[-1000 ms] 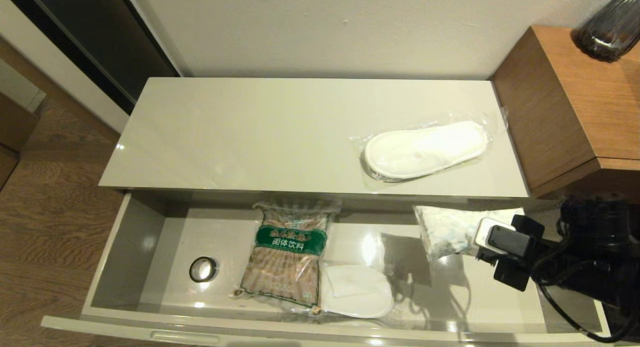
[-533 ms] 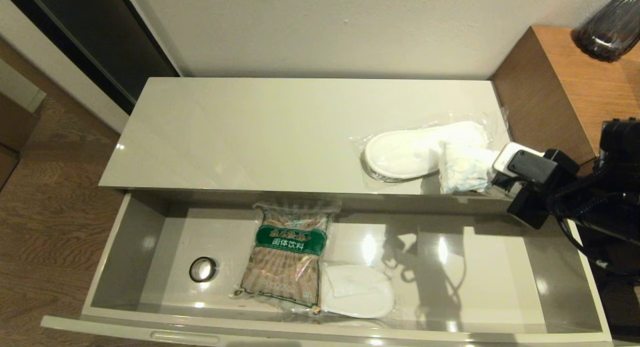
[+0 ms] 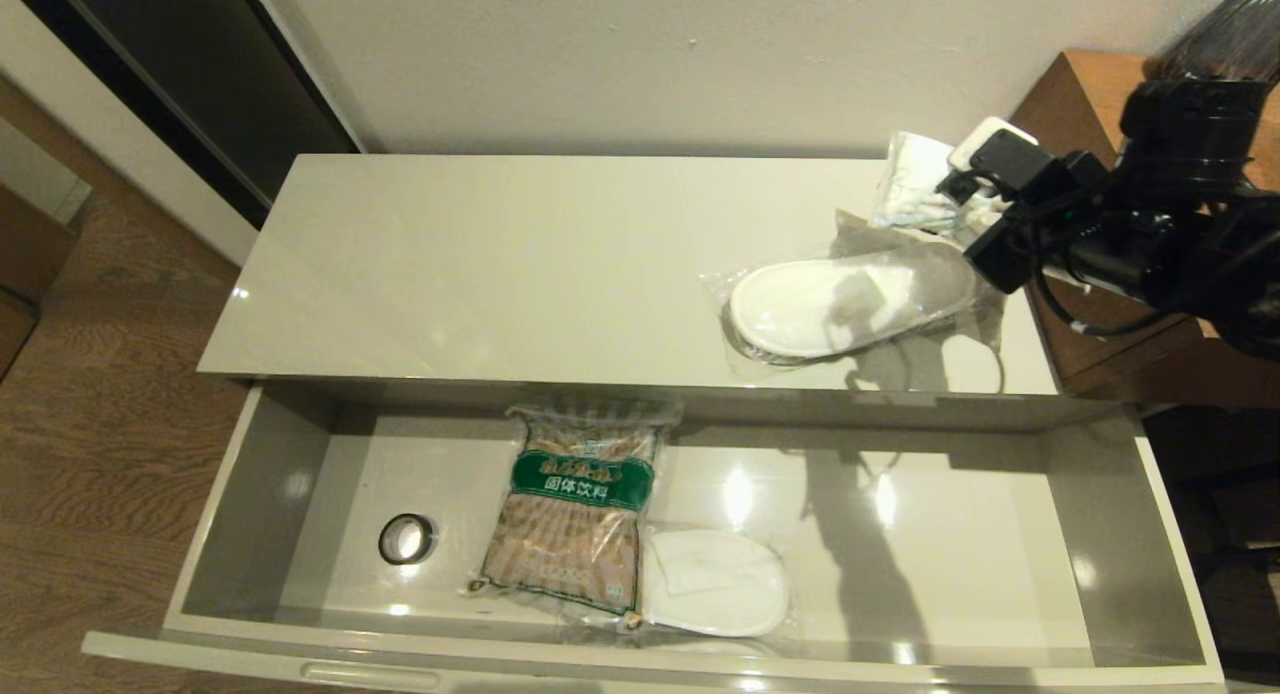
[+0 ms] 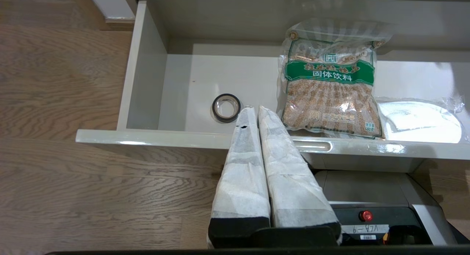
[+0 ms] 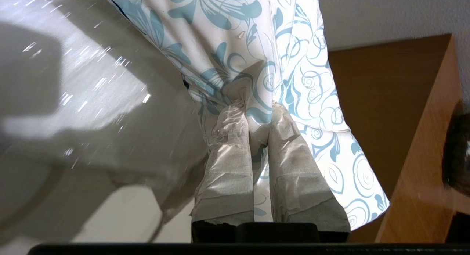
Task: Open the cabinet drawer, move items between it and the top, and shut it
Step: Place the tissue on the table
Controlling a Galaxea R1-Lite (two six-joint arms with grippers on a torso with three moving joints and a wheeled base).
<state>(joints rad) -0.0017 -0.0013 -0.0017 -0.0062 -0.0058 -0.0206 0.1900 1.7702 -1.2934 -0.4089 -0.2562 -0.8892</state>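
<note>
The cabinet drawer (image 3: 250, 494) stands pulled open below the cream top (image 3: 500, 264). My right gripper (image 3: 955, 209) is shut on the white tissue pack with blue print (image 3: 915, 189), holding it in the air above the top's far right end, just beyond the bagged white slippers (image 3: 850, 299). In the right wrist view the tissue pack (image 5: 257, 45) is pinched between the fingers (image 5: 227, 155) of the right gripper (image 5: 255, 108). A second bagged slipper pair (image 3: 715, 582) lies in the drawer. My left gripper (image 4: 253, 110) hangs shut and empty in front of the drawer front (image 4: 147, 137).
A brown packet with a green band (image 3: 580, 504) and a small black tape roll (image 3: 406, 538) lie in the drawer. The taller orange-brown wooden surface (image 3: 1090, 104) with a dark vase (image 3: 1225, 39) stands at the right. A wall runs behind the top.
My right gripper has lifted the tissue pack out of the drawer's right end, up over the front edge of the top and on to the far right, above the slippers.
</note>
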